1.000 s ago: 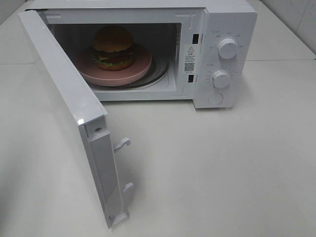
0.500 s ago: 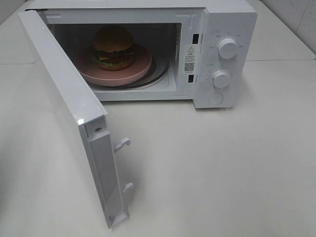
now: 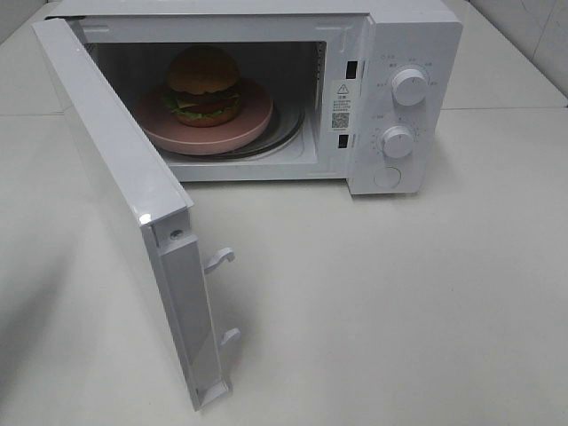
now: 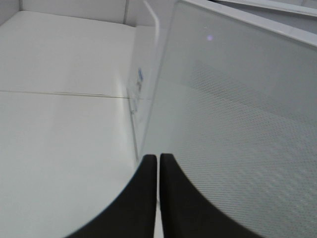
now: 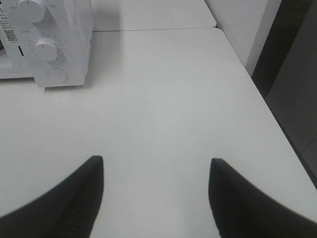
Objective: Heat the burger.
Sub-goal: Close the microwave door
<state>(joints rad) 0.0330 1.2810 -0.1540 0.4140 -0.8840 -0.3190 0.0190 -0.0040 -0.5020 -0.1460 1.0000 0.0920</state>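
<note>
A: Since the burger [image 3: 203,86] sits on its pink plate [image 3: 251,126] inside the open microwave [image 3: 417,35], at the far side of the worktop [image 3: 399,293], what could go wrong?

B: The door [image 3: 115,169], I'd say. It stands wide open, swung toward the near left. The left claw [image 4: 158,156], fingers together and holding nothing, is close beside its outer face; I cannot tell whether it touches. A glancing push might slide the whole oven, or leave the latch hooks [image 3: 219,259] short of their slots.

A: And the right claw [image 5: 156,158]?

B: Fingers apart, empty, above bare worktop to the right of the microwave. It may slip on a knob [image 3: 409,86].

A: Surfaces?

B: The burger is round and stacked, with a brown-orange bun and ruffled green lettuce. The plate is smooth and round, resting on a clear glass turntable [image 3: 288,124]. The door is glossy white with a fine dotted mesh window, the knobs are round and white, and the worktop is pale and matte.
</note>
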